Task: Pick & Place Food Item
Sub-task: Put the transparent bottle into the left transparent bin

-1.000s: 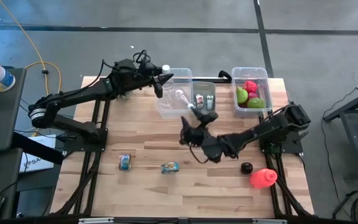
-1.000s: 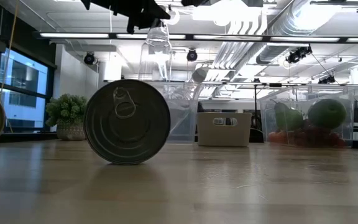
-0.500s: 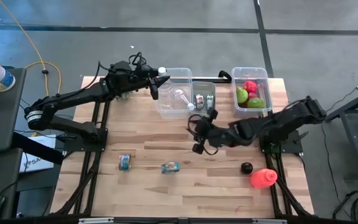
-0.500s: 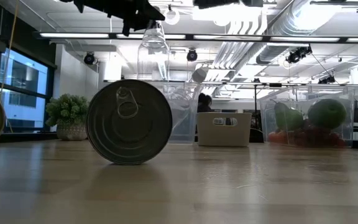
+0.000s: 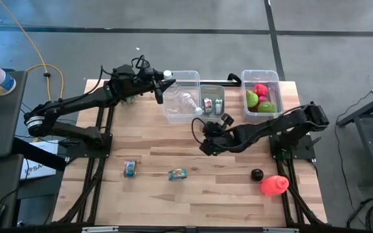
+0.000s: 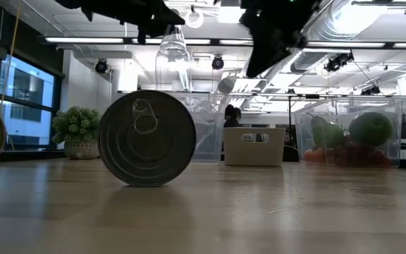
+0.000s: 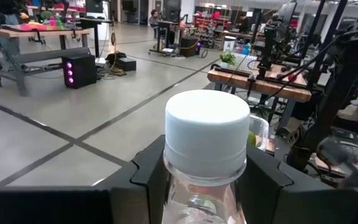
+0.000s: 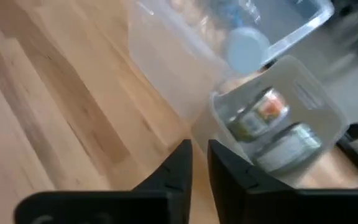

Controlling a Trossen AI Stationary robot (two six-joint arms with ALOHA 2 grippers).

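Now the right gripper (image 5: 204,147) sits lower over the worktop (image 5: 147,152) than half a second ago, its arm folded back from the grey bin (image 5: 211,99) that holds cans. Over the same second its fingers (image 8: 178,167) have closed from wide apart to a narrow slit with nothing between them — the right wrist view shows only bare wood there. In judgement, a can has been dropped off and this arm is free for the next item.

The left gripper (image 5: 160,85) has sunk lower toward the clear bin (image 5: 181,95), at whose near edge it hovers. Its fingers (image 7: 149,167) stay clamped on the neck of the water bottle (image 7: 206,155), white cap up — carried, not yet released.

Two small cans (image 5: 129,168) (image 5: 177,174), a dark round item (image 5: 256,174) and a red item (image 5: 274,185) lie on the worktop, apart from both arms, unsorted. The right-hand bin (image 5: 261,92) holds fruit.
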